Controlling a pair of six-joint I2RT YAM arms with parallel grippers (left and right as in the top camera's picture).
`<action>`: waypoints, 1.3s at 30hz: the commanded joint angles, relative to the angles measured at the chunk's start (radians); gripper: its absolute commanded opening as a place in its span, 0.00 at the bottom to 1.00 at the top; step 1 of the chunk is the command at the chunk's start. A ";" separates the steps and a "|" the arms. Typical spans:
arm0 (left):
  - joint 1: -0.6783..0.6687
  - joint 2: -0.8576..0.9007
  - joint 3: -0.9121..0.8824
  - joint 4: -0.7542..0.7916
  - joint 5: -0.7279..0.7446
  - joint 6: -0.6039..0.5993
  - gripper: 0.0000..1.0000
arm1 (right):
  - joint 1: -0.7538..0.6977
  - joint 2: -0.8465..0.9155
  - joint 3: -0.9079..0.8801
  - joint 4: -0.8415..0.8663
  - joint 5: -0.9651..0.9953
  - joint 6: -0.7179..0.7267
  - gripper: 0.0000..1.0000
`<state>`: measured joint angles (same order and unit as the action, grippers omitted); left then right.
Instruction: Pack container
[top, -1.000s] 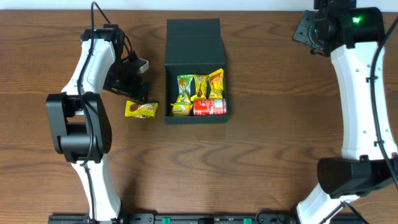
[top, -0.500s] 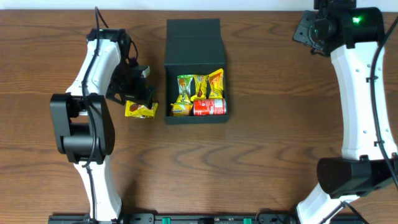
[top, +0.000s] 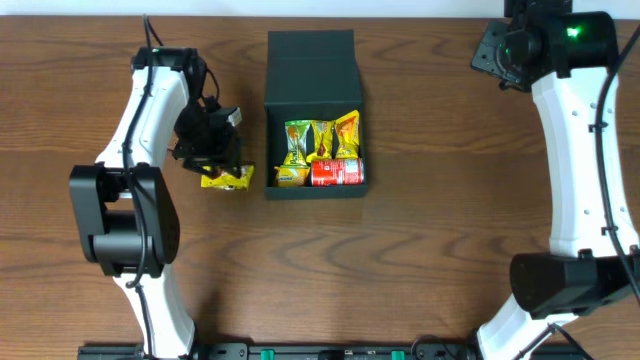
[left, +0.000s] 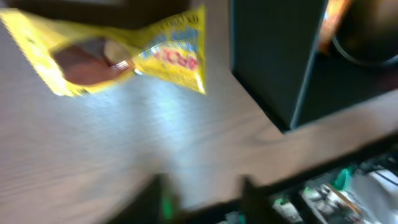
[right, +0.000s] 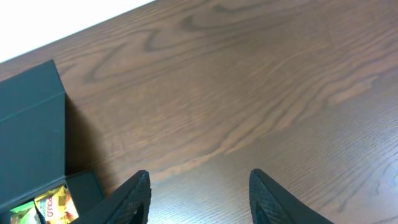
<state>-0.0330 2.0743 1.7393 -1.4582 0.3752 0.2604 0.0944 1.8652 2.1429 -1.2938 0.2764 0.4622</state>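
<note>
Grasping the loose yellow packet (top: 226, 178) looks like the step. The left hand (top: 218, 160), fingers apart in a blurred wrist view, hovers over it left of centre on the tabletop (top: 400, 260) and should straddle it squarely before closing. The container (top: 312, 192), upper centre with its lid open, holds yellow snack packets (top: 318, 140) and a red can (top: 336, 172). The right hand (right: 202, 199) is apart, empty.

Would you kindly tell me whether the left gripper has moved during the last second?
Yes. In the overhead view the left gripper has moved down-picture toward the container's lower edge, arriving over the yellow snack packet beside it.
</note>
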 joint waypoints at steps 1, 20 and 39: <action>0.005 -0.008 -0.021 -0.029 0.008 -0.005 0.06 | -0.002 0.000 -0.003 0.002 0.003 -0.008 0.51; -0.040 -0.132 -0.443 0.509 -0.174 -0.232 0.06 | -0.002 0.000 -0.003 -0.003 0.003 -0.012 0.50; -0.131 -0.116 -0.455 0.715 -0.129 -0.311 0.06 | -0.002 0.000 -0.003 0.023 -0.022 -0.007 0.50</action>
<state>-0.1570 1.9465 1.2842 -0.7799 0.2516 0.0040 0.0944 1.8652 2.1429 -1.2720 0.2577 0.4622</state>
